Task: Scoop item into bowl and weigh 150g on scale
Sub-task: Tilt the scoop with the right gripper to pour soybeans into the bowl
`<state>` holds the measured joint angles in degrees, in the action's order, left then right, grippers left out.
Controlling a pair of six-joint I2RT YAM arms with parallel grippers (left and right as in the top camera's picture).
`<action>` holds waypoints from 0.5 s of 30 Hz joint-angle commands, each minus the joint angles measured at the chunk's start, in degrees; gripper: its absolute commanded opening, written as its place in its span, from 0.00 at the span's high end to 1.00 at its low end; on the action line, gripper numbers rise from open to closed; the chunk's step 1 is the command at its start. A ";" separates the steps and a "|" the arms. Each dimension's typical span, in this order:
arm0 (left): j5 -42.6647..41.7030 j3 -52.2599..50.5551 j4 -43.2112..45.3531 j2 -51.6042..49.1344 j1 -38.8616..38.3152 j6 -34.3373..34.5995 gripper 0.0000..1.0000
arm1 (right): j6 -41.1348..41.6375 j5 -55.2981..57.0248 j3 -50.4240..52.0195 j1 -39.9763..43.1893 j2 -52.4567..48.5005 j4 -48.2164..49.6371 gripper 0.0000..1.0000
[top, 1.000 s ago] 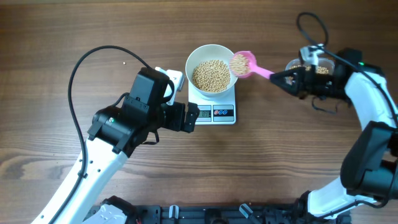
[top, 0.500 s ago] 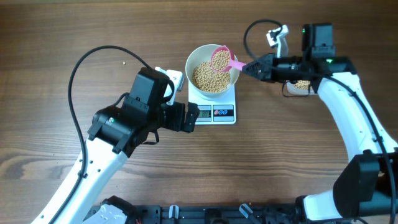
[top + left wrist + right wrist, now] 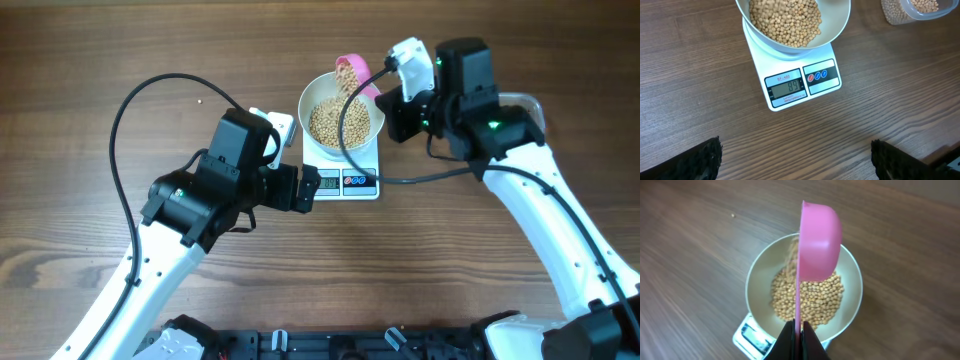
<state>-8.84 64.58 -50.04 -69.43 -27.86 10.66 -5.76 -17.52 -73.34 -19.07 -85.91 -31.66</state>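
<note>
The white bowl (image 3: 304,108) stands on the white scale (image 3: 345,183) and holds a heap of tan beans (image 3: 340,122). My right gripper (image 3: 386,99) is shut on the handle of a pink scoop (image 3: 350,70). The scoop is rolled onto its side over the bowl's far rim. In the right wrist view the scoop (image 3: 820,235) hangs above the bowl (image 3: 752,285), and beans (image 3: 790,255) stream from it onto the heap. My left gripper (image 3: 308,188) stands open at the scale's front left, holding nothing. In the left wrist view the scale (image 3: 805,82) shows 89 below the bowl (image 3: 836,34).
A clear plastic tub (image 3: 530,103) with more beans sits right of the scale, partly hidden behind my right arm. It also shows in the left wrist view's top right corner as the tub (image 3: 910,10). A black cable loops from my left arm over the table's left side.
My right arm has swung left, carrying the full scoop from beside the bowl to over it and rolling it onto its side, so beans fall out. The left arm has not moved.
</note>
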 commanded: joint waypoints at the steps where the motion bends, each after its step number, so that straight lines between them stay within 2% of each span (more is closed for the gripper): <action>1: -0.50 0.26 0.13 -0.13 -0.31 0.11 0.00 | -3.45 6.64 -1.33 -2.25 1.16 0.26 0.96; 15: -0.50 0.26 0.13 -0.13 -0.31 0.11 0.00 | -12.33 11.74 -1.33 -4.07 1.18 -1.64 0.96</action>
<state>-8.84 64.58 -50.04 -69.43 -27.86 10.66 -14.48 -7.60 -73.34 -22.37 -85.91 -33.21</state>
